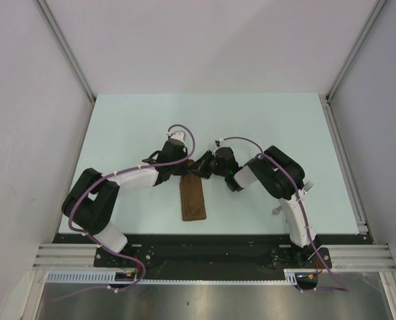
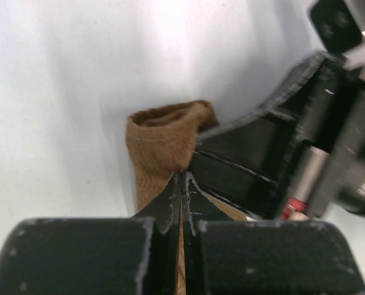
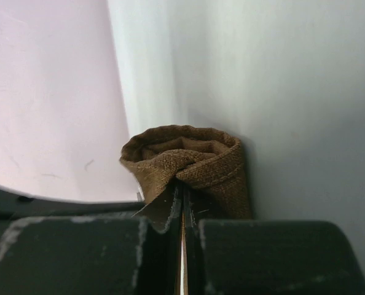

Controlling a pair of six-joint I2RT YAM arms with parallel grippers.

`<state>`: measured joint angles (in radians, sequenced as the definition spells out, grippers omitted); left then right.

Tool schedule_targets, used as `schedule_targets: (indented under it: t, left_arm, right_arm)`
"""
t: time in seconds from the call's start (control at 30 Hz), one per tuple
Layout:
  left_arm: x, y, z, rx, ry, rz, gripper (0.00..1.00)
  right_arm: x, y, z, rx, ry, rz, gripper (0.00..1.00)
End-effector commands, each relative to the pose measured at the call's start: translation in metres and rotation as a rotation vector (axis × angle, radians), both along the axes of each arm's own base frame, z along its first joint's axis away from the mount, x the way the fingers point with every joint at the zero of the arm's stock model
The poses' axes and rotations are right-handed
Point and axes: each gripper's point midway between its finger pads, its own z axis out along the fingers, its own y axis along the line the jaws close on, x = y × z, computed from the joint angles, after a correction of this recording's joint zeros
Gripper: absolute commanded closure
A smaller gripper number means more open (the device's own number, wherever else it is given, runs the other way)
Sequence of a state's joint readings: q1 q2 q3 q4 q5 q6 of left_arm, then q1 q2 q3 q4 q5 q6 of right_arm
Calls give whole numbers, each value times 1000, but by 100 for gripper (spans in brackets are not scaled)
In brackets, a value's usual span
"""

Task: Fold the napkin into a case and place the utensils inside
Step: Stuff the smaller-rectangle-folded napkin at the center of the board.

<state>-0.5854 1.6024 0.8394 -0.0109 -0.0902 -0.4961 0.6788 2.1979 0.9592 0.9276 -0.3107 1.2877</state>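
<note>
At the far end of the napkin (image 1: pixel 193 200), we see the left gripper (image 2: pixel 181 179) and right gripper (image 3: pixel 182 187) both pinched shut on its open mouth. Its long axis runs from that mouth back toward the near edge. Right of the napkin, the utensils (image 1: pixel 308 185) seemingly lie beside the right arm, the nearer one. No lettering is legible.

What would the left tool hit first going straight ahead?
The napkin: the left tool is shut on it, its rolled end dead ahead. The right tool sits just beside that line; depth unclear.
</note>
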Motion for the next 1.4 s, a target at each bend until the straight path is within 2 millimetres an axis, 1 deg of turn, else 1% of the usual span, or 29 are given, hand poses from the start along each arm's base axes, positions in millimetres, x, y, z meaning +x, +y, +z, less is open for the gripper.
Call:
schedule_targets:
  t: [0.0,0.1,0.17,0.2,0.27,0.3,0.33,0.37,0.4,0.43,0.47,0.53,0.6,0.63,0.67,0.7,0.73,0.8,0.87,0.9,0.93,0.97,1.0,1.07,1.1,1.2,1.3,1.33,1.37]
  left_arm:
    - [-2,-14,8,-49,25,-40,100]
    - [0,-12,3,-38,33,-44,100]
    - [2,-10,5,-47,31,-35,100]
    - [3,-12,8,-53,25,-40,100]
    - [8,-9,13,-43,16,-29,100]
    - [7,-7,18,-42,22,-19,99]
    - [7,-5,23,-44,13,-13,95]
    - [7,-3,30,-53,-5,-6,82]
    - [7,0,37,-63,-29,10,76]
    - [4,3,51,-88,-71,16,71]
    - [1,5,56,-94,-88,23,63]
    - [-3,16,62,-93,-108,55,52]
    - [-5,25,58,-73,-96,84,46]
    - [-8,30,50,-60,-79,94,44]
    - [-8,33,46,-63,-66,108,41]
    - [-11,34,40,-70,-46,108,36]
    - [-11,37,35,-75,-32,117,32]
    - [-13,38,26,-77,-2,128,29]
    - [-13,35,18,-76,20,117,26]
    - [-13,34,14,-70,35,113,24]
    - [-12,32,13,-73,42,110,23]
    - [-11,32,10,-69,50,109,22]
    - [-12,33,2,-56,71,112,22]
    - [-12,32,-4,-46,79,111,22]
    - [-12,34,-12,-32,94,117,22]
    - [-14,36,-23,-12,121,122,23]
    - [-19,41,-34,-1,142,133,35]
    - [-21,45,-37,-13,141,139,45]
    - [-22,46,-37,-27,138,142,50]
  right_arm:
    - [26,32,9,-63,-51,67,100]
    - [25,25,4,-66,-49,39,100]
    - [19,25,0,-81,-47,77,100]
    - [17,25,6,-76,-58,86,100]
    - [12,19,5,-108,-67,102,100]
    - [13,18,14,-117,-85,105,100]
    - [10,14,9,-158,-88,123,100]
    - [9,13,12,-164,-96,132,100]
    - [8,12,19,-168,-110,140,100]
    - [7,9,18,-183,-102,144,100]
    - [6,9,20,-185,-117,157,100]
    - [3,10,30,-164,-124,180,100]
    - [0,10,36,-154,-134,197,100]
    - [1,10,43,-153,-146,197,100]
    - [0,9,45,-165,-159,203,100]
    - [-2,6,43,-186,-145,205,100]
    - [-2,4,48,-195,-153,205,100]
    - [-8,-4,39,-252,-143,215,99]
    - [-13,-14,40,-287,-151,210,99]
    - [-16,-22,37,-316,-147,214,98]
    - [-17,-26,38,-330,-156,214,98]
    - [-17,-32,48,-343,-183,200,97]
    - [-22,-42,39,-383,-159,201,96]
    - [-25,-53,39,-424,-180,202,95]
    - [-30,-58,41,-431,-178,207,95]
    - [-42,-62,41,-463,-200,228,95]
    - [-57,-55,40,-475,-216,273,92]
    - [-64,-48,41,-481,-235,298,87]
    - [-67,-46,39,-508,-259,312,83]
